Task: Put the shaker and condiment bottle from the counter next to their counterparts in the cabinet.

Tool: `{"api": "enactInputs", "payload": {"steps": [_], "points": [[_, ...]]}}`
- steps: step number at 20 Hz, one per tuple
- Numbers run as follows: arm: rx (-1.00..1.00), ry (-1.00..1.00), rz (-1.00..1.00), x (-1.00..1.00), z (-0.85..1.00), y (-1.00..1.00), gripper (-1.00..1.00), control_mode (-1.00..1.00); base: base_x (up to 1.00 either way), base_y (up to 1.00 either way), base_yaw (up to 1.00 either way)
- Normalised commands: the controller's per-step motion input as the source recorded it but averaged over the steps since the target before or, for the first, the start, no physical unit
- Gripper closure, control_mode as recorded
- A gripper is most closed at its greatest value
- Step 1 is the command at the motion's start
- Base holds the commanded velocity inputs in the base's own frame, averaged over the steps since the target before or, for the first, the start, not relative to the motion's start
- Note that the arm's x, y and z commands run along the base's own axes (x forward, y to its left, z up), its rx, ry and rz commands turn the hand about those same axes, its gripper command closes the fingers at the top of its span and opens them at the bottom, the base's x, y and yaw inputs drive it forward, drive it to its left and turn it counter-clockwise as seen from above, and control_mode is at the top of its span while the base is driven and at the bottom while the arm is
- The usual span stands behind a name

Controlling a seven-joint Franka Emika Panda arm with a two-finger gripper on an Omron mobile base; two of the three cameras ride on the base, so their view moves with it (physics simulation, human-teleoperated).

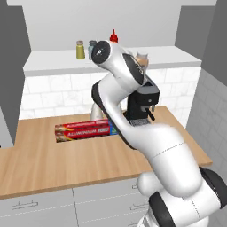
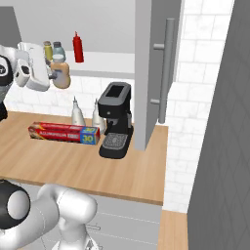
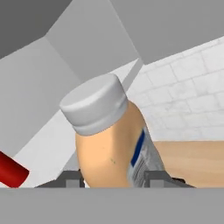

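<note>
The cabinet (image 1: 53, 62) carries the olive shaker (image 1: 80, 50), the grey-blue shaker (image 1: 91, 48) and the red squeeze bottle (image 2: 77, 48) on its white shelf, above the desk (image 1: 44, 164) with a foil box (image 1: 82, 131) and coffee machine (image 2: 115, 119). The end effector (image 2: 51, 74) is clenched on the condiment bottle (image 2: 60, 73), held in the air at the shelf's front edge.

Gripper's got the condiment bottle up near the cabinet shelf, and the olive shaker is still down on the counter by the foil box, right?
Not quite: the olive shaker already stands on the cabinet shelf, as the left base view shows. The gripper does hold the condiment bottle near it.
</note>
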Motion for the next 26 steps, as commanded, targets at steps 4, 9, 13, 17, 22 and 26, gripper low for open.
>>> {"api": "enactInputs", "payload": {"steps": [4, 9, 13, 17, 22, 26], "points": [[-0.03, 0.01, 0.17, 0.02, 0.29, -0.11, 1.0, -1.0, 0.0, 0.0, 0.0], [-0.04, 0.01, 0.23, 0.12, 0.37, -0.14, 1.0, -1.0, 0.0, 0.0, 0.0], [-0.01, 0.06, 0.26, 0.28, 0.1, -0.25, 1.0, -1.0, 0.0, 0.0, 0.0], [-0.11, 0.11, 0.19, 0.35, -0.21, 0.03, 1.0, -1.0, 0.0, 0.0, 0.0], [-0.01, 0.03, 0.1, 0.59, 0.02, -0.11, 1.0, -1.0, 0.0, 0.0, 0.0], [-0.02, 0.03, 0.09, 0.38, 0.07, -0.02, 1.0, -1.0, 0.0, 0.0, 0.0]]}}
